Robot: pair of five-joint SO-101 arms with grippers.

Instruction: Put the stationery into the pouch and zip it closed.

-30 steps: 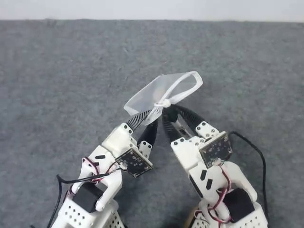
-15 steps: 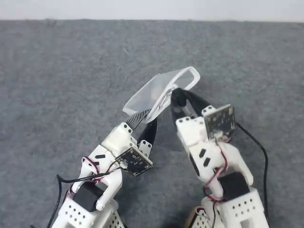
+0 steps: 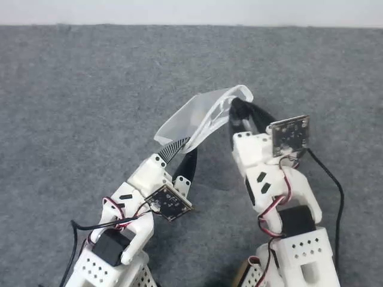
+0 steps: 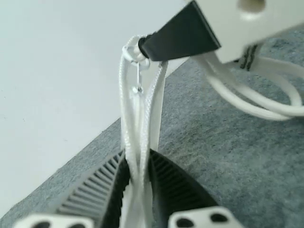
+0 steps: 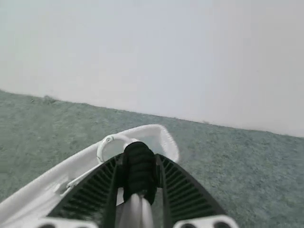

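pouch held off the tabletop between the arms: left fingers closed on its near end as an anchor, right fingers closed on the zip pull at the far end, likely to tension the zip for closing.

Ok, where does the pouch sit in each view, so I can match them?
High view: pouch at centre, held up between left gripper and right gripper.
Left wrist view: pouch rises from the near fingers to the right gripper's black tip.
Right wrist view: pouch curves beyond the fingers.
Shared landmark: right gripper shut on the zip pull.
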